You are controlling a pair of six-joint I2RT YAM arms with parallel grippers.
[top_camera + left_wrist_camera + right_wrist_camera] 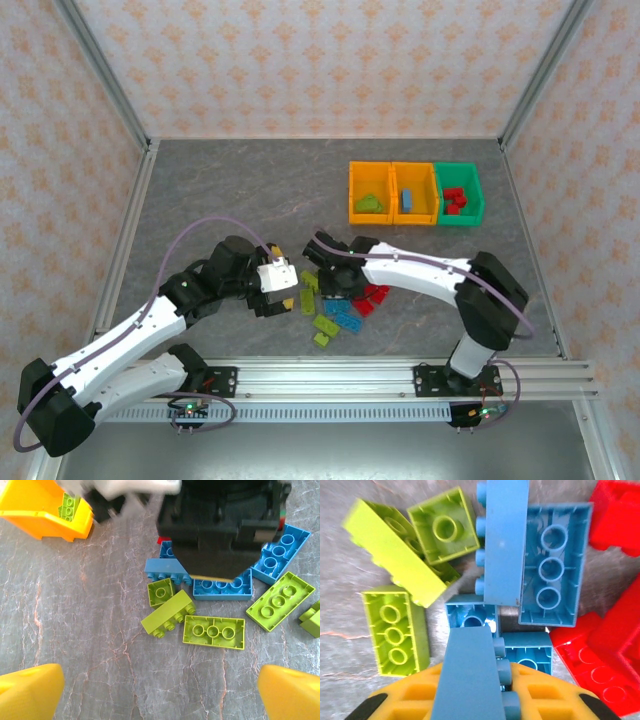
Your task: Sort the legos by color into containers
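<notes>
Top camera sits high behind me, looking down over the whole tabletop (250,190). Left wrist camera faces down near the lego pile (214,632); right wrist's is closer still. All three share that pile.

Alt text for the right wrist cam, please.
Right end effector, yellow-fingered, grips a blue brick over a loose pile of blue bricks, lime green bricks and red bricks on a grey marbled table. Several lie studs-down.
</notes>
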